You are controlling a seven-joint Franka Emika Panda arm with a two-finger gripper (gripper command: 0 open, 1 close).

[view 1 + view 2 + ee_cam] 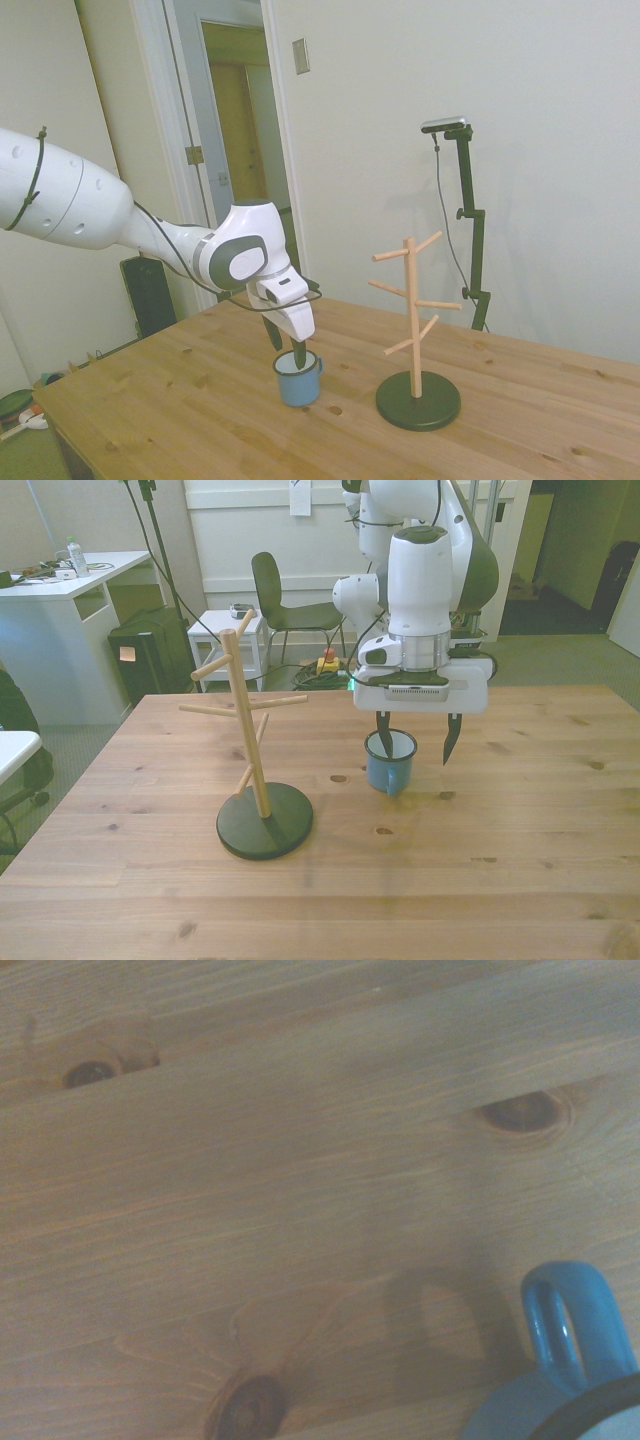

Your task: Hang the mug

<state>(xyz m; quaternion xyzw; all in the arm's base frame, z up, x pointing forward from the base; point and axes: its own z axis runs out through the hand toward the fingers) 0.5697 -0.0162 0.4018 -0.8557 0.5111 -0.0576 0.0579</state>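
The jaws stand wide apart and grip nothing: in the front view one finger dips into the mouth of the mug [390,760] and the other hangs clear outside its wall, so the gripper [415,748] straddles one side of the rim.

Reading the front view from left to right: the wooden peg stand [262,760] rises from its dark round base at about nine o'clock from the mug, well apart from it; then the mug, upright on the table [520,860] and not yet lifted; then the outer finger, at the mug's three o'clock.

The wrist view shows the loop handle [568,1325] free, with only its shadow on the boards.

The mug looks like thin enamelled metal: probably light and rigid, with a glossy skin that may slip or twist in a narrow pinch and could chip if knocked. The wall between the fingers seems the sensible hold, since that leaves the handle open for a peg.
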